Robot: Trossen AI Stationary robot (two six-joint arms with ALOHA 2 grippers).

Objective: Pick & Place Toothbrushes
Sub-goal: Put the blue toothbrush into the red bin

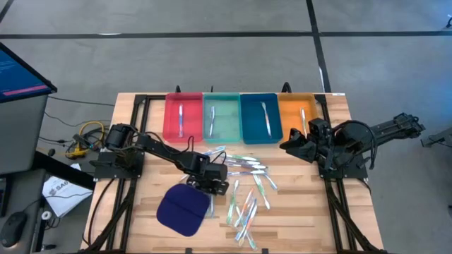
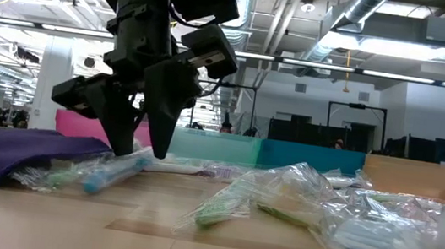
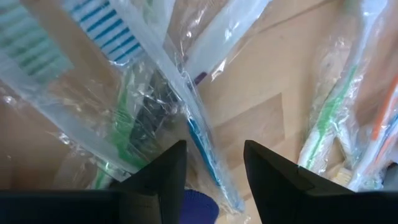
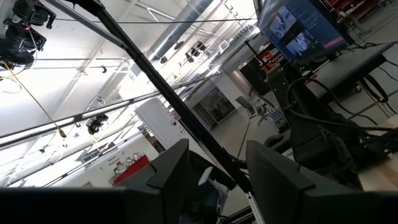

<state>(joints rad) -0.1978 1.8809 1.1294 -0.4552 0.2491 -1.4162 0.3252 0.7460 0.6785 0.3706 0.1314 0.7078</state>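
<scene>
Several plastic-wrapped toothbrushes (image 1: 247,192) lie loose on the wooden table's middle; in the low view they show as a crinkled heap (image 2: 281,201). My left gripper (image 1: 217,183) points steeply down at the heap's left end, open, its fingertips low over the table (image 2: 142,154). A wrapped toothbrush with a blue stripe (image 3: 200,138) runs through the gap between its fingers (image 3: 214,168). My right gripper (image 1: 287,144) is raised at the table's right, open and holding nothing (image 4: 217,168). My left gripper comes from above, slanting down, with one finger (image 3: 163,171) on each side of the blue-striped toothbrush's wrapper (image 3: 194,124), which lies flat on the table. Whether the fingertips touch the wrapper I cannot tell.
Along the far edge stand a red tray (image 1: 169,120), a teal tray (image 1: 229,120), a blue tray (image 1: 251,120) and an orange tray (image 1: 291,116), each with a toothbrush inside. A dark blue cloth pad (image 1: 182,210) lies just near-left of my left gripper.
</scene>
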